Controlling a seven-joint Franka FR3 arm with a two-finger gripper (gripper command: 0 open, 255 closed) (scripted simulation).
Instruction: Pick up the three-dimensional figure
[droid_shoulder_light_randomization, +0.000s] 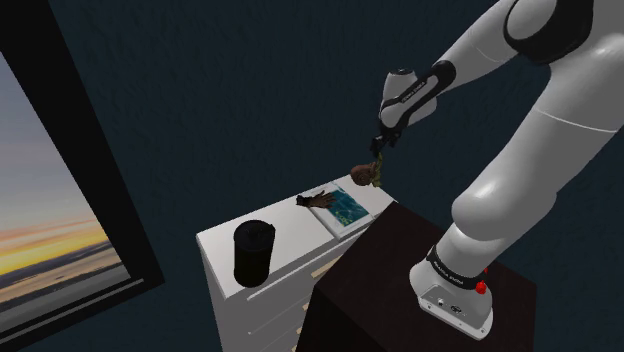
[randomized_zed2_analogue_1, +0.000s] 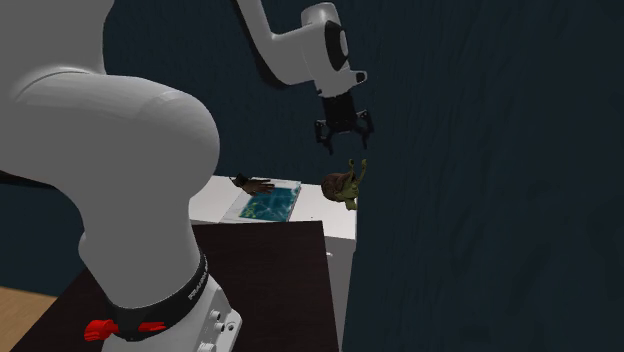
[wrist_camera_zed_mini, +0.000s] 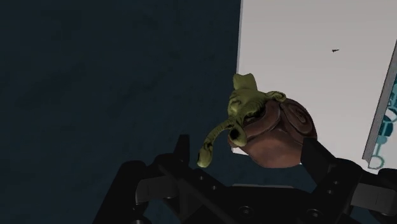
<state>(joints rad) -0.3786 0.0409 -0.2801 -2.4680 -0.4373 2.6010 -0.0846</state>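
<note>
Figure (wrist_camera_zed_mini: 267, 124): one snail-like piece with a green body and a brown coiled shell. We logged it at the far edge of the white tabletop (droid_shoulder_light_randomization: 295, 238), just beside the dark wall. In the second exterior view it sat at the tabletop's far right corner.

Lie: its long axis ran roughly across that edge. The shell sat on the tabletop side and the green head pointed at the wall. One green stalk passed beyond the rim and rose toward the end effector (randomized_zed2_analogue_1: 345, 140).

End effector: hung directly above the figure, jaws spread and nothing between them. In the wrist view the black fingers (wrist_camera_zed_mini: 315, 159) stood either side of the shell. We could not tell whether they touched it.

Step in hand: we judged this to be the approach over the figure, with the grasp not yet made.

Next move, in our judgement:
- a short straight descent so the fingers straddle the shell, the widest and firmest part, not the thin stalk;
- then a closing squeeze and a lift;
- care is needed, since the piece sat so near the rim that a nudge could tip it off.

Other entries on the tabletop, all well apart from the figure:
- black cylinder (droid_shoulder_light_randomization: 253, 253), at the near end;
- blue-covered book (droid_shoulder_light_randomization: 347, 207), lying flat;
- small dark brown object (droid_shoulder_light_randomization: 318, 199), just beside the book.
</note>
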